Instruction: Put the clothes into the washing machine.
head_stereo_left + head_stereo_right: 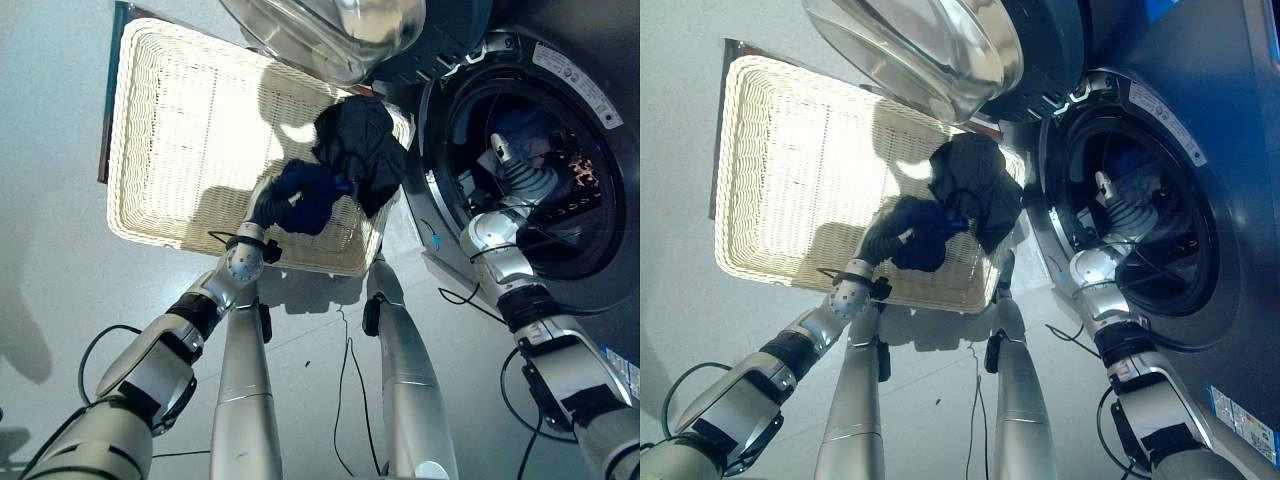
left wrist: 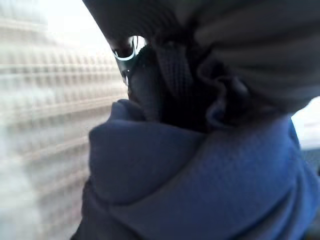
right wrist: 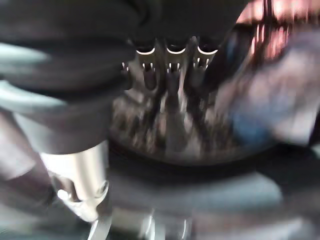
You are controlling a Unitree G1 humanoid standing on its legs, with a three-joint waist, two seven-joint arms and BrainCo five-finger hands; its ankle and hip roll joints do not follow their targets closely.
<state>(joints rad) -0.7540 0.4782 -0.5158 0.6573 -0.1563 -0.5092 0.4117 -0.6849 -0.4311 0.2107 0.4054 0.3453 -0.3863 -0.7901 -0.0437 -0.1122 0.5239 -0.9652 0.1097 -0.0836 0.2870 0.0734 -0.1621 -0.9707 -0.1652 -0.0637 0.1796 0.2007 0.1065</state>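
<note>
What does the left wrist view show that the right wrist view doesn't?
Left wrist view: blue cloth bunched against the left robot hand, with the white wicker basket beside it. Right wrist view: the right robot hand reaching into the washing machine drum, clothes already inside. Both share a close look along a dark ribbed hand cover at laundry.

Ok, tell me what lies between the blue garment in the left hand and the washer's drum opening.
In the left eye view, a black garment draped over the wicker basket's rim, between the blue garment and the drum opening.
</note>
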